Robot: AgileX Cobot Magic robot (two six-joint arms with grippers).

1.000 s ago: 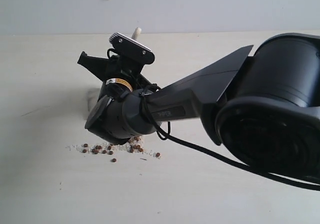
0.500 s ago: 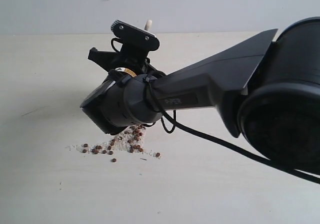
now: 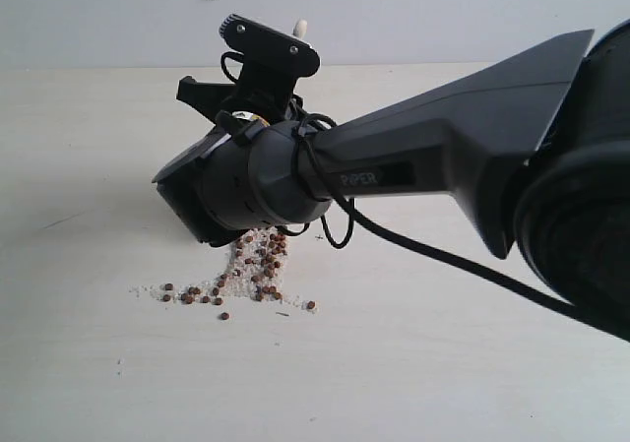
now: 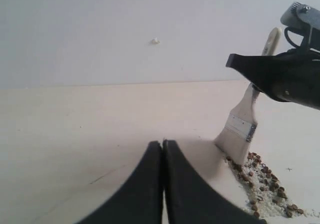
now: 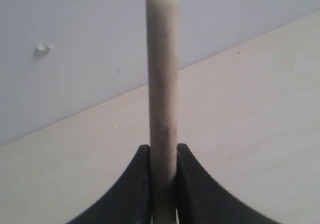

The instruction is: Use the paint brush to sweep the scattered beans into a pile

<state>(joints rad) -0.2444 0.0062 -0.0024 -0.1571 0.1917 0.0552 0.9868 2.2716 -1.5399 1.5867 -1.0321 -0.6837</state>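
My right hand clamps the paint brush nearly upright so it gathers the beans at lower centre; left hand pressed together, empty.

Arm covering most of paint brush, top of pile; handle running off right wrist view.

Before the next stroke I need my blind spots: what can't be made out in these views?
Exterior view: the right arm hides the paint brush below its handle tip, and where the beans trail ends.
Right wrist view: the right gripper holds the handle; bristles and beans lie outside the frame.
Left wrist view: the beans run off the picture's edge; the shut left gripper blocks the table behind it.
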